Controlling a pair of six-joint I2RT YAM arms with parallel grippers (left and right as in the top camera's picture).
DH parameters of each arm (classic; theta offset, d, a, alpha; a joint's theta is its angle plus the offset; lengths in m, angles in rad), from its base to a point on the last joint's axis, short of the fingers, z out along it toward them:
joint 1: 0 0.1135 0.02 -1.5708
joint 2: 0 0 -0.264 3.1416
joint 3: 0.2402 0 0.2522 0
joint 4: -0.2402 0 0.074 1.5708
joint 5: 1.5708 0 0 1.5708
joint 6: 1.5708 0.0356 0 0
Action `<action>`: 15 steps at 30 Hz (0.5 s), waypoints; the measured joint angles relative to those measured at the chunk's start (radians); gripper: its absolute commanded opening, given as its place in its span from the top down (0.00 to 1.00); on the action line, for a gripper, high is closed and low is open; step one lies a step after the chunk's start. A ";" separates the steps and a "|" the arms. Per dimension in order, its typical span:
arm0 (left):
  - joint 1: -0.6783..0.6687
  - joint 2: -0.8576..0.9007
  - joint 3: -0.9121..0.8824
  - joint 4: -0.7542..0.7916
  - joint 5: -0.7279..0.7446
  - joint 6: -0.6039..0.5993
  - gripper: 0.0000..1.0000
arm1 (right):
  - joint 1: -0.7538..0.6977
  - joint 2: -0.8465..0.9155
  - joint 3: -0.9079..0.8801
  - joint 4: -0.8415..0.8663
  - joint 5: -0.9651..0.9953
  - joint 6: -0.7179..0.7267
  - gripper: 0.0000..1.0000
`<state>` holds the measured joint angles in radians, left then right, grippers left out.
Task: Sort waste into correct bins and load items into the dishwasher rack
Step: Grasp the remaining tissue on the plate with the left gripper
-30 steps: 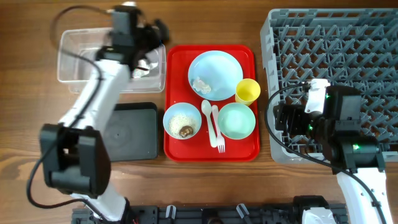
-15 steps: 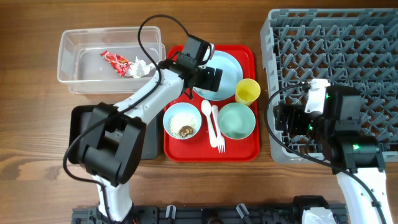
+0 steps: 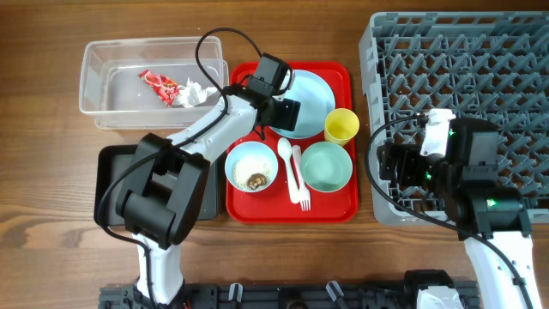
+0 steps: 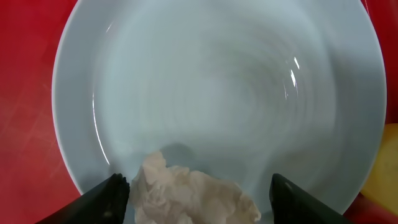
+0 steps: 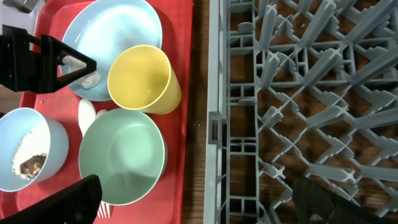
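Left wrist: parted gripper [image 4: 198, 185] astride tissue [image 4: 186, 198]

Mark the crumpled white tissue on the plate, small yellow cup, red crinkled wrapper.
crumpled white tissue [image 4: 186, 194], left wrist view, wad's middle
small yellow cup [image 5: 140, 74], right wrist view, inner wall
small red crinkled wrapper [image 3: 159, 83], overhead view, its middle

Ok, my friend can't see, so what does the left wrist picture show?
A crumpled white tissue lies on a pale blue plate, between the open fingers of the left hand. The plate sits on a red tray, and a bit of yellow cup shows at the right edge.
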<state>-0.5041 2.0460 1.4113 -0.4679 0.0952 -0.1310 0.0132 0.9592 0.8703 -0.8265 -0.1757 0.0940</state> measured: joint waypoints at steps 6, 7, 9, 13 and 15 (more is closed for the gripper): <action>-0.002 0.000 -0.024 0.000 0.000 0.000 0.50 | 0.000 0.000 0.000 0.000 0.000 0.000 0.00; -0.002 0.000 -0.029 0.000 0.000 0.004 0.60 | 0.000 0.000 0.000 0.000 0.000 0.000 0.00; -0.004 0.000 -0.033 0.000 0.000 0.004 0.78 | 0.000 0.000 0.000 0.000 0.000 0.000 0.00; -0.005 0.000 -0.034 0.001 0.000 0.011 0.96 | 0.000 0.000 0.000 0.000 0.000 0.000 0.00; -0.005 0.000 -0.034 0.003 0.000 0.011 0.96 | 0.000 0.000 0.000 0.000 0.000 0.000 0.00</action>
<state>-0.5091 2.0460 1.3777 -0.4644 0.0948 -0.1196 0.0132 0.9592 0.8703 -0.8268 -0.1761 0.0937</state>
